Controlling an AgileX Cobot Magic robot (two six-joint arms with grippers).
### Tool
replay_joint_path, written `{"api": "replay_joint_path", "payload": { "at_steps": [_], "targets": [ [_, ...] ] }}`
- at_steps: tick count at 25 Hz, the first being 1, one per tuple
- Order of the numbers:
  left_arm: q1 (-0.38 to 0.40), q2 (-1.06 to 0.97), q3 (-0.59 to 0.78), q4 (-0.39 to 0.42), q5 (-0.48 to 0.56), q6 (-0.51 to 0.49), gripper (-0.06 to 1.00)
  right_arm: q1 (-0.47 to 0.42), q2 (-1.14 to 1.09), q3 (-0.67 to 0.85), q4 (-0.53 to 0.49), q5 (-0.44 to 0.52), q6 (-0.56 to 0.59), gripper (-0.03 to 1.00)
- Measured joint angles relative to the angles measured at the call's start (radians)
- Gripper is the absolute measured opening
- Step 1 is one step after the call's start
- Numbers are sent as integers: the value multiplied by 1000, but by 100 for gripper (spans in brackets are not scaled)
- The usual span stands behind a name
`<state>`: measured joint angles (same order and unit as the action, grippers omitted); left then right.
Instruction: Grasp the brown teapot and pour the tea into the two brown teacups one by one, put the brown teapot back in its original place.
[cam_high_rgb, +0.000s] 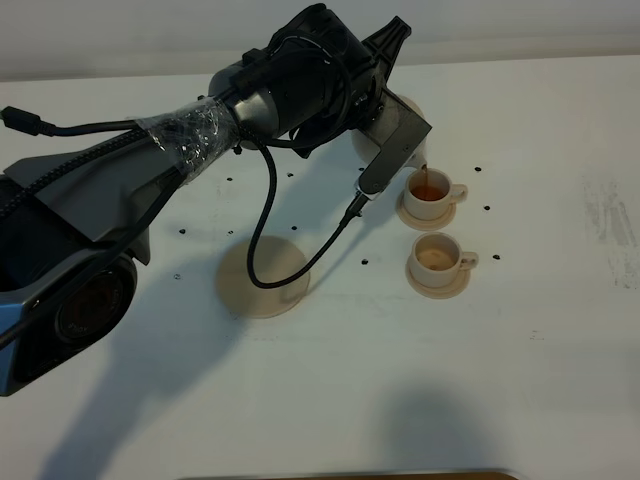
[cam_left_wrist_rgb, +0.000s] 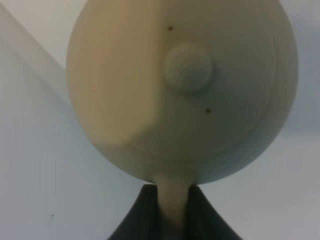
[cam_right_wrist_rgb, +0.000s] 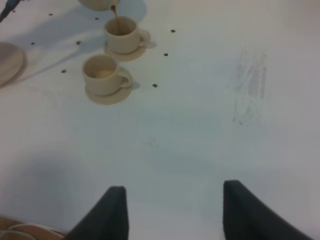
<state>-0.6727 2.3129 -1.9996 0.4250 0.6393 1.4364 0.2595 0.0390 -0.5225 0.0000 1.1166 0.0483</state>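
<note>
1. While your left gripper (cam_left_wrist_rgb: 174, 200) clenches its handle (cam_left_wrist_rgb: 174, 186), brown teapot (cam_left_wrist_rgb: 180, 90) hangs tilted upper centre, pouring into upper teacup (cam_high_rgb: 432, 190).
2. Ceramic: brittle, tea-heavy, likely slick; hold by the handle.
3. Right gripper (cam_right_wrist_rgb: 172, 210) released, empty.

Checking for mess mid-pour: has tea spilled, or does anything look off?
No spill: tea from the brown teapot lands inside the far teacup. It and the near teacup sit upright on saucers. Only dark specks around them and a grey smudge farther right stand out.
</note>
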Motion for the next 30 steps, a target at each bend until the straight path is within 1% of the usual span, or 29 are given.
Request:
{"api": "replay_joint_path", "payload": {
  "at_steps": [7, 17, 30],
  "targets": [
    [0, 0, 0, 0, -1, 36, 8, 0, 0, 0, 0, 0, 0, 44],
    [-1, 0, 0, 1, -17, 41, 8, 0, 0, 0, 0, 0, 0, 44],
    [-14, 0, 0, 27, -27, 41, 8, 0, 0, 0, 0, 0, 0, 44]
  ]
}}
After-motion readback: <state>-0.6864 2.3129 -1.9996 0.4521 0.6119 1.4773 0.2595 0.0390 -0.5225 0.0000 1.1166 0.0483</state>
